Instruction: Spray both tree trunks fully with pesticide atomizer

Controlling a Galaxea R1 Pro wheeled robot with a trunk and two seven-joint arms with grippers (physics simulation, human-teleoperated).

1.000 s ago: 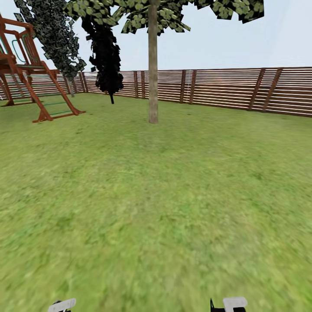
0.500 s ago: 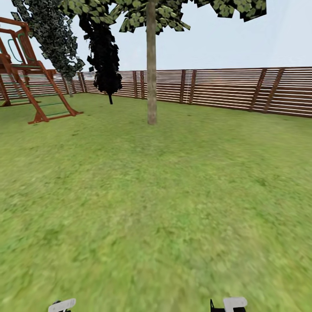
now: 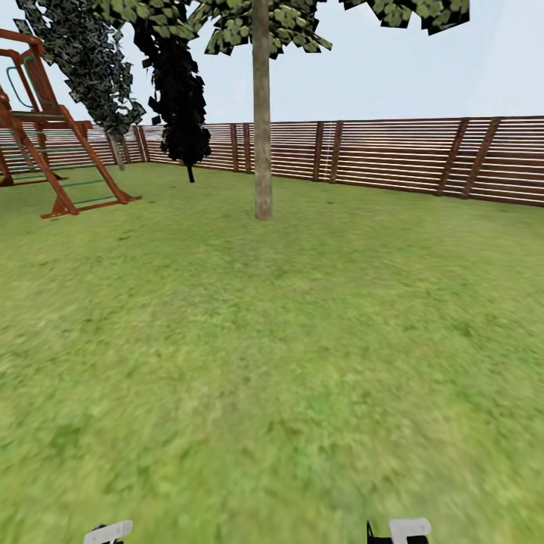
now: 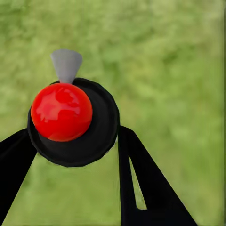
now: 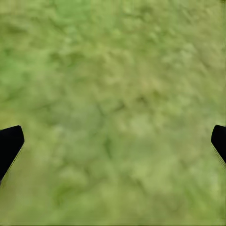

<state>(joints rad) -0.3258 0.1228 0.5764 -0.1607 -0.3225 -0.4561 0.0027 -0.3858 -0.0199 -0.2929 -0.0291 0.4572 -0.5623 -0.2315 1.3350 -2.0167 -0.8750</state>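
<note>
My left gripper (image 4: 75, 136) is shut on the pesticide atomizer (image 4: 70, 122), which has a round black body, a glossy red ball top and a grey nozzle, with grass beneath it. My right gripper (image 5: 115, 141) is open over bare lawn, only its black fingertips (image 5: 10, 143) showing at the sides. One tree stands ahead past the middle of the garden lawn (image 3: 287, 355). Its straight beige-grey trunk (image 3: 262, 121) rises to a leafy crown (image 3: 279, 23). The paved floor is out of view.
A brown slatted fence (image 3: 393, 155) closes off the far side. A red-brown wooden play frame (image 3: 45, 136) stands at the far left. Two dark columnar conifers (image 3: 180, 83) grow by the fence. White parts of my arms (image 3: 408, 529) sit at the bottom edge.
The whole head view has shifted a little: the trunk looks slightly nearer and the play frame has slid left, so the camera has moved forward. Neither gripper has changed.
</note>
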